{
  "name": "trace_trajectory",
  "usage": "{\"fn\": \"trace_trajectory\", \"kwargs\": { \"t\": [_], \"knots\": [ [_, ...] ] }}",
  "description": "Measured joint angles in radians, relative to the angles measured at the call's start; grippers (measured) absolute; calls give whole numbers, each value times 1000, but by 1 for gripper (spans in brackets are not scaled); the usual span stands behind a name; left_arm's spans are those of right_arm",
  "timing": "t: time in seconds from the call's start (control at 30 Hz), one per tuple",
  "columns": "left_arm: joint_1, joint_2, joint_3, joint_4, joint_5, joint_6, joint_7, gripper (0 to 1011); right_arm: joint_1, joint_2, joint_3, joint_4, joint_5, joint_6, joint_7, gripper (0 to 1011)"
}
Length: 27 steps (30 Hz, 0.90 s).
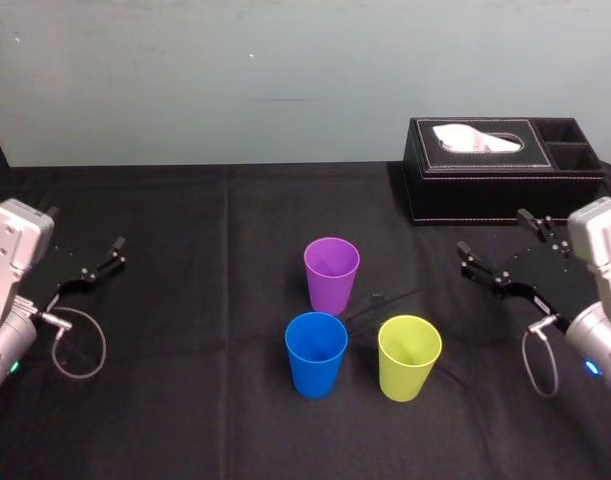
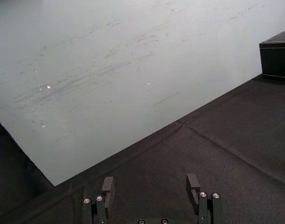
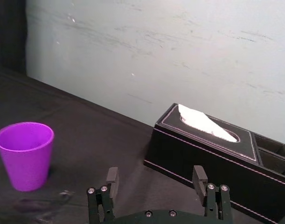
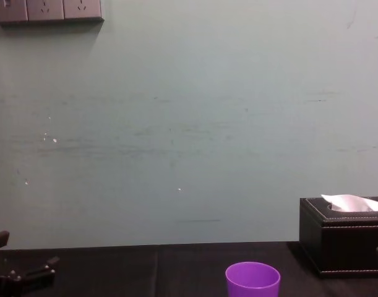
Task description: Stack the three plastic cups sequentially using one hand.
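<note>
Three upright cups [image 1: 331, 273] [image 1: 316, 353] [image 1: 409, 356], mouths up, stand between left tool [image 1: 103, 258] and right tool [image 1: 493, 232].

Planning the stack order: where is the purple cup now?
In the head view the purple cup stands upright mid-table, behind the blue cup and yellow-green cup, with the black tissue box farther back to its right.

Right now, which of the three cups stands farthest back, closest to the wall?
The purple cup. It stands alone at the back, while the blue cup and the yellow-green cup sit side by side in front of it.
</note>
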Motion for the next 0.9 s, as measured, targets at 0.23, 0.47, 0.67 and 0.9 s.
{"fn": "trace_trajectory", "kwargs": {
  "t": [0.23,0.47,0.67,0.9],
  "knots": [
    [0,0,0,0,0,0,0,1011,-50,35,56,-44,101,12,103,1003],
    [0,0,0,0,0,0,0,1011,-125,84,112,-90,171,7,194,1003],
    [0,0,0,0,0,0,0,1011,-203,129,160,-131,205,-23,267,1003],
    [0,0,0,0,0,0,0,1011,-275,165,206,-153,238,-57,349,1003]
  ]
}}
